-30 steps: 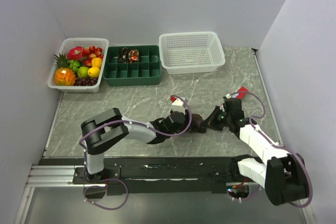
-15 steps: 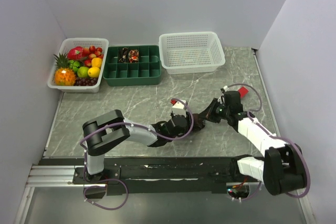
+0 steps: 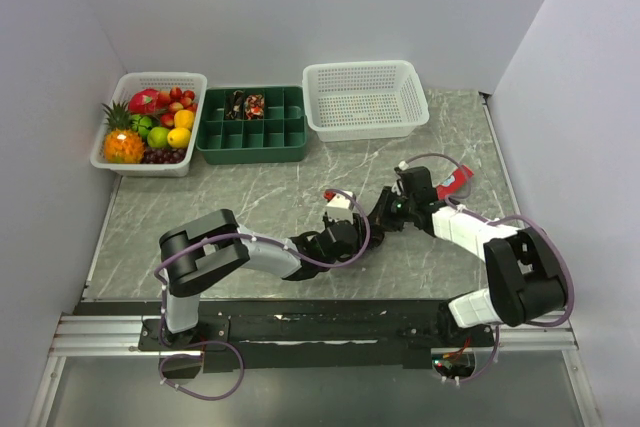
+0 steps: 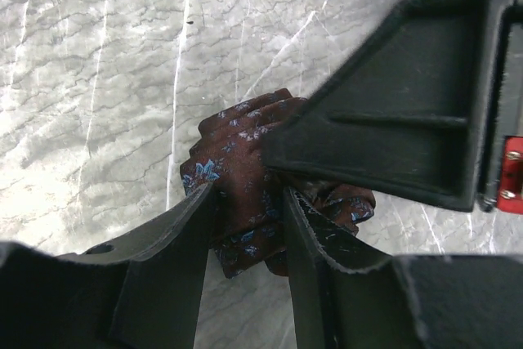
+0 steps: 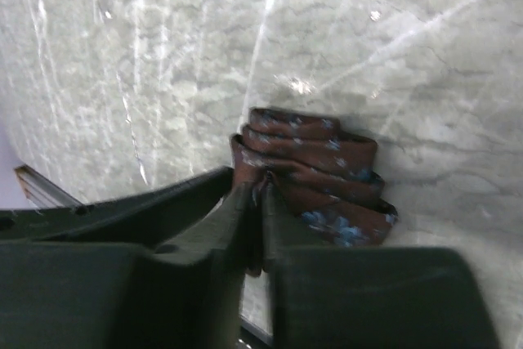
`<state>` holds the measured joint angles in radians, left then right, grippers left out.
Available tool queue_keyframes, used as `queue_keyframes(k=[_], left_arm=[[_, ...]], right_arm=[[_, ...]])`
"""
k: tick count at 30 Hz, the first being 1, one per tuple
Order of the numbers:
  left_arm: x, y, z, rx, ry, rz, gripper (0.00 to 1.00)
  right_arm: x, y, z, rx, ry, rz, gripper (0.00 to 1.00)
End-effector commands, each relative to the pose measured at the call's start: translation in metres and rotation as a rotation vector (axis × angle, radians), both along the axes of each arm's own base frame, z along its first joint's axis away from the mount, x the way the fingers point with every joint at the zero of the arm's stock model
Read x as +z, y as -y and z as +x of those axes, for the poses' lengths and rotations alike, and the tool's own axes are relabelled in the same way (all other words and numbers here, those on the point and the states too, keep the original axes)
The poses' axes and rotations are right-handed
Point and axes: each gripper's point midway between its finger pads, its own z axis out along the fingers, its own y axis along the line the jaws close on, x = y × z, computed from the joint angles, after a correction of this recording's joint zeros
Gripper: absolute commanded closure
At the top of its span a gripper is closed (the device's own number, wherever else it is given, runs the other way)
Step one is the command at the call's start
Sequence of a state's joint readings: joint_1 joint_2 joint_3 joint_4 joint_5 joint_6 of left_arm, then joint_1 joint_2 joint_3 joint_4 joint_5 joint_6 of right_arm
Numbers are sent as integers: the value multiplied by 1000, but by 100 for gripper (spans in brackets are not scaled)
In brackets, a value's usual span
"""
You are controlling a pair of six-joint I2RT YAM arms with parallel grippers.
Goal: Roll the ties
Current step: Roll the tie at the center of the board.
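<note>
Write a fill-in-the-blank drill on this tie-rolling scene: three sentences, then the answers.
1. The left gripper and the right gripper both clamp the same bundled ___.
2. Its brown fabric bears small ___ flowers.
3. The green tray stands between the fruit basket and the mesh basket, whose colour is ___.

Missing words: tie; blue; white.
</note>
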<state>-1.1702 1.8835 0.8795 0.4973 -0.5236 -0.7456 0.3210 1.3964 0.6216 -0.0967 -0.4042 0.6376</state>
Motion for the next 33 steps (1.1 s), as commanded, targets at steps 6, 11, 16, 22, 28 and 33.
queue_keyframes(k=[6,11,16,22,28,33], left_arm=[[-26,-2,-24,-70,-67,66,54],[-19,-10,-22,-39,-74,35,54],[-6,-31,-12,-27,-159,-115,52],[14,-47,-7,-9,-219,-215,36],[20,-41,-13,-34,-257,-235,26],[15,-47,-17,-25,-271,-240,26]], right_arm=[[-12,-7,-27,8,-35,23,32],[-2,-9,-34,-19,14,97,25],[-11,0,-48,-50,19,89,28],[-17,5,-57,-69,57,75,29],[-13,1,-58,-59,82,103,29],[4,-2,-53,-43,124,117,29]])
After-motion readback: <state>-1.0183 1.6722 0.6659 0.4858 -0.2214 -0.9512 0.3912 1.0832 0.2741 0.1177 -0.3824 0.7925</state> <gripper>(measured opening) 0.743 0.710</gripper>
